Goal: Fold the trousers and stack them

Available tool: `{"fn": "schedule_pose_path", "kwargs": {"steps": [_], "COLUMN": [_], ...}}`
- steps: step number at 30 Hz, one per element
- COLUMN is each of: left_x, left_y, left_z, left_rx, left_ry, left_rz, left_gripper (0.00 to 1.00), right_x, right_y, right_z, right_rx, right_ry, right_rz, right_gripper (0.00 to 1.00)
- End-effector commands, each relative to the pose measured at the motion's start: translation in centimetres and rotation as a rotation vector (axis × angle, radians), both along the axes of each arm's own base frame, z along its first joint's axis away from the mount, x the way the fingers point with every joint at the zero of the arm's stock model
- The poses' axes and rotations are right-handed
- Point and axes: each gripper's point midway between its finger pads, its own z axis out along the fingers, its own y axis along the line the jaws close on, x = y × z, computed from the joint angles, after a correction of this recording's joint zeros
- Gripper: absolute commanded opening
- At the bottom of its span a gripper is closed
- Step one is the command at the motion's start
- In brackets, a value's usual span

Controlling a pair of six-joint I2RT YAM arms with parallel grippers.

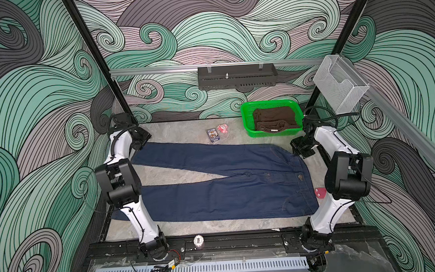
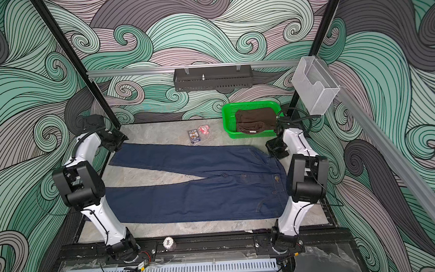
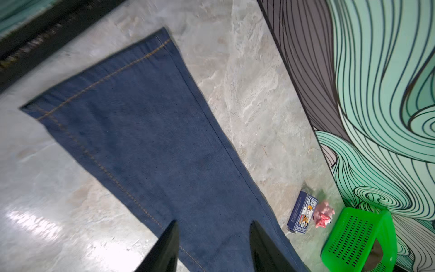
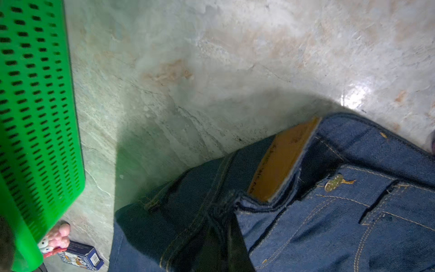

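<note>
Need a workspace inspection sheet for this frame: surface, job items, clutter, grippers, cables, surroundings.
Surface: marbled tabletop, bare between the legs.
Job's things: trousers spread flat, unfolded, waistband rightward.
Clutter: green basket holding brown garment; card box, pink toy, red object, poker chip stack on front rail.
Grippers: left gripper open above far leg; right gripper shut on waistband.
Cables: black cables loop at both arms.
Surroundings: wave-pattern walls, black shelf, mesh holder.

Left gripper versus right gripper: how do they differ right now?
The left gripper stands open, holding nothing; the right gripper is shut on the jeans. The left gripper is over the far leg; the right gripper is at the waistband. Both work on the same jeans.
</note>
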Motion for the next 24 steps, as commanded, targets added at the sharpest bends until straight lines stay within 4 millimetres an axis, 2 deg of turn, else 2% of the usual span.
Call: {"fn": "schedule_pose_path", "kwargs": {"steps": [1,5,12,15,19,24], "left_x": [-0.1,-0.2,-0.5,-1.7,-4.5,-8.0], "left_y": [-2.1,-2.3,-2.1,-1.7,-1.2,-1.4], "left_z": [-2.4,-6.0,-10.7,-12.9,-15.1,-15.4], "left_rx": [-0.110,-0.143,-0.166,-0.153,-0.136,-0.111], "left_ry": [0.078,0.144,0.238,0.308,0.407,0.460], "left_rz": [-0.042,-0.037,-0.020,0.009,0.036,0.056], "left_gripper": [0.50,0.44,0.35,0.35,0.36,0.41], "right_x": [-1.0,-2.1,-3.6,-4.3,-5.3,-6.6], "right_y": [0.3,0.1,-0.3,-0.7,-1.4,-2.9], "right_z": [0.7,1.0,0.6,0.2,0.2,0.6], "right_rx": [-0.013,-0.033,-0.032,-0.029,-0.029,-0.045], "right_ry": [-0.033,-0.042,-0.034,-0.026,-0.027,-0.041], "right_rz": [0.057,0.070,0.071,0.061,0.039,-0.001], "right_gripper": [0.00,0.00,0.00,0.00,0.00,0.00]}}
